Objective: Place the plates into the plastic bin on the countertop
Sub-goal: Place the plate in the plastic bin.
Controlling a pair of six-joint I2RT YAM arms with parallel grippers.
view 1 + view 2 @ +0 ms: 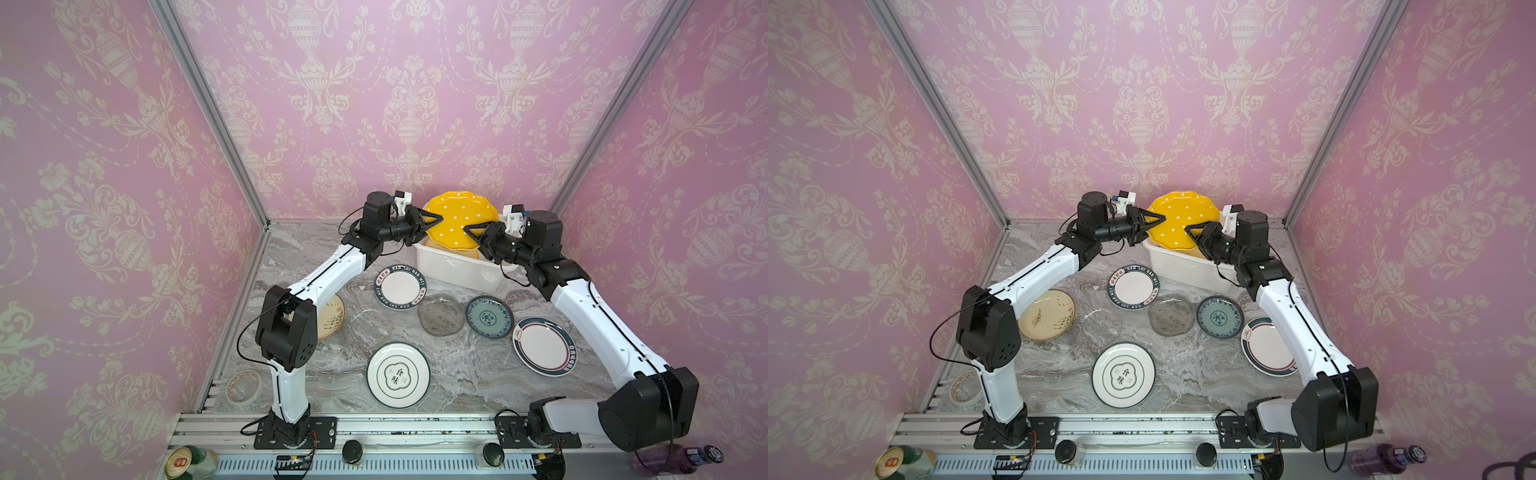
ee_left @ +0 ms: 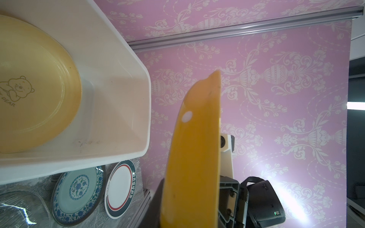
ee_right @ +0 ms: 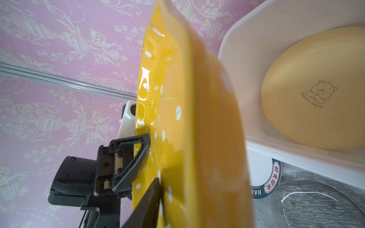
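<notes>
A dotted yellow scalloped plate [image 1: 459, 216] [image 1: 1183, 222] hangs tilted over the white plastic bin [image 1: 453, 266] at the back of the countertop [image 1: 457, 374]. My left gripper [image 1: 438, 218] is shut on the plate's left rim. On the opposite rim my right gripper [image 1: 465, 230] is closing, one dark finger [image 3: 150, 195] pressed flat on the dotted face, its partner hidden behind the plate. A pale yellow bear plate [image 2: 39, 88] [image 3: 316, 88] lies inside the bin.
Several plates lie on the marble in front of the bin: a lettered dark-rimmed one [image 1: 401, 286], grey glass [image 1: 440, 313], teal [image 1: 488, 316], dark-rimmed [image 1: 544, 345], green-lined white [image 1: 397, 375], cream [image 1: 330, 316], clear glass [image 1: 370, 328]. A tape roll [image 1: 244, 386] sits front left.
</notes>
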